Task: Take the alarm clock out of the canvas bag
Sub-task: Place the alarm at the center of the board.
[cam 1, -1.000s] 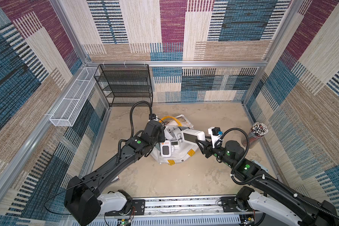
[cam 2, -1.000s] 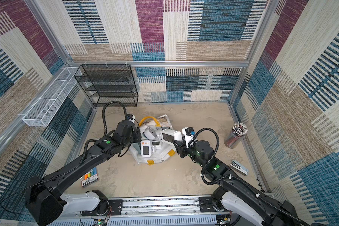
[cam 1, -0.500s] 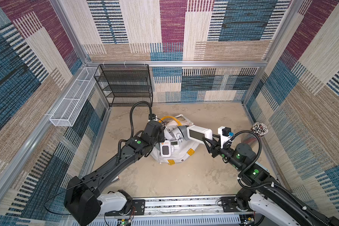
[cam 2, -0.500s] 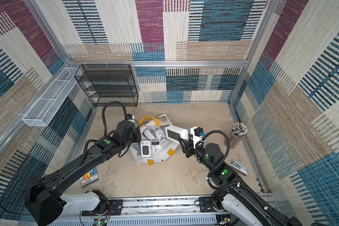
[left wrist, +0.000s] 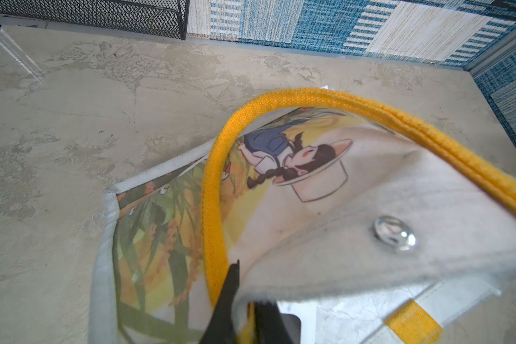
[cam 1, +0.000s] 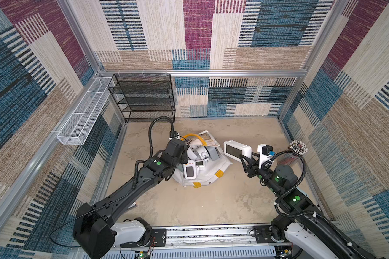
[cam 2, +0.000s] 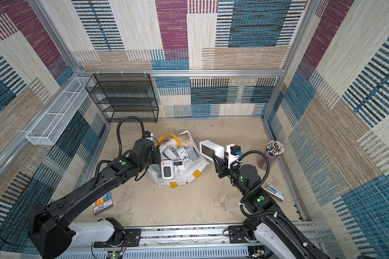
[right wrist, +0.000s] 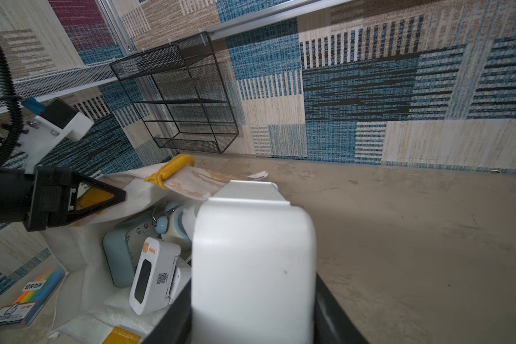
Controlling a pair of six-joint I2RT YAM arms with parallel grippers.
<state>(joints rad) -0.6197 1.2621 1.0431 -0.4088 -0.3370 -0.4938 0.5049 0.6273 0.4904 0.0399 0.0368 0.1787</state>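
Right wrist view fills up with the white back of the alarm clock [right wrist: 251,262], and we see a dark finger pressed against each of its sides. In both top views the right gripper [cam 1: 243,158] pinches this clock by one end, dark display facing up, with the rest of the box reaching out past the jaws. It hangs in the air just beside the canvas bag [cam 1: 211,177], clear of the rim and seemingly over bare table [cam 1: 211,206]. The left gripper [right wrist: 111,196] is pressed together on the bag's edge by the yellow handle [left wrist: 370,110], holding the mouth open. Inside the bag we can make out a pale blue dial clock [right wrist: 119,253] and a small white gadget [right wrist: 155,274] with orange dots; neither is touched.

We judge the lift-out to be done, since the clock is out of the fabric, and the step in hand is carrying it off to a resting place. Next we would want to swing it away from the bag toward open table, staying short of the cup of pencils [cam 1: 298,148] on the right side, then bring it low until it meets the surface before spreading the jaws. Because the grip sits at one end, the clock may tip as it lands, so a slow, level descent seems wise. The left gripper can let the bag go afterwards.
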